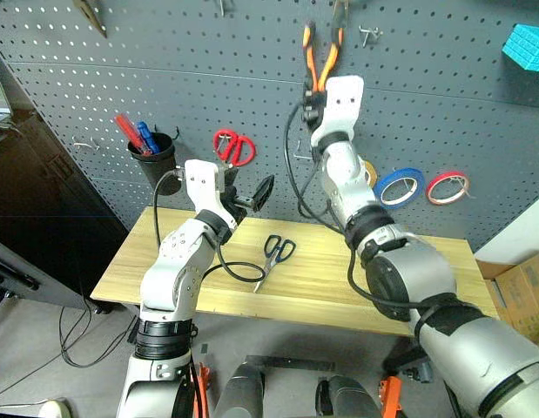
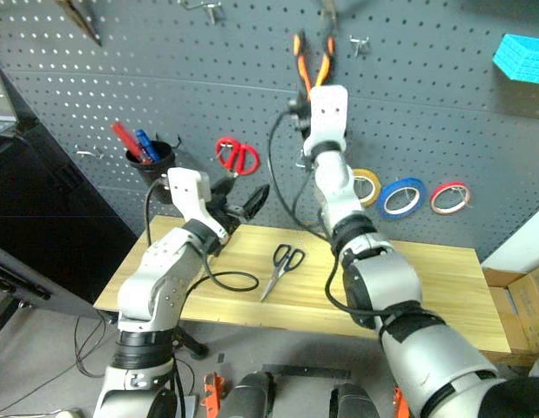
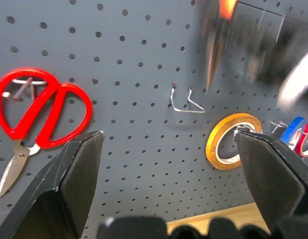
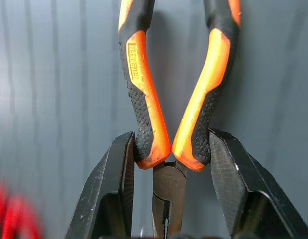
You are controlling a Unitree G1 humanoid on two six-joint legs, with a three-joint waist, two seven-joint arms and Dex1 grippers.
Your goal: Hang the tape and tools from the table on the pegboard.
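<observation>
From the head views, the right gripper (image 1: 314, 97) holds the pliers (image 1: 322, 54) high against the pegboard (image 1: 443, 113), handles up by a hook. The left gripper (image 1: 250, 197) hangs wide open and empty. The blue tape (image 1: 400, 185) is already hung; the dark-handled scissors (image 1: 275, 255) lie on the table (image 1: 426, 279), still to do. In the right wrist view, both fingers (image 4: 114, 194) pinch the pliers' handles.

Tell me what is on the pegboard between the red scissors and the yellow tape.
An empty metal hook, seen in the left wrist view, between the red scissors and yellow tape.
</observation>
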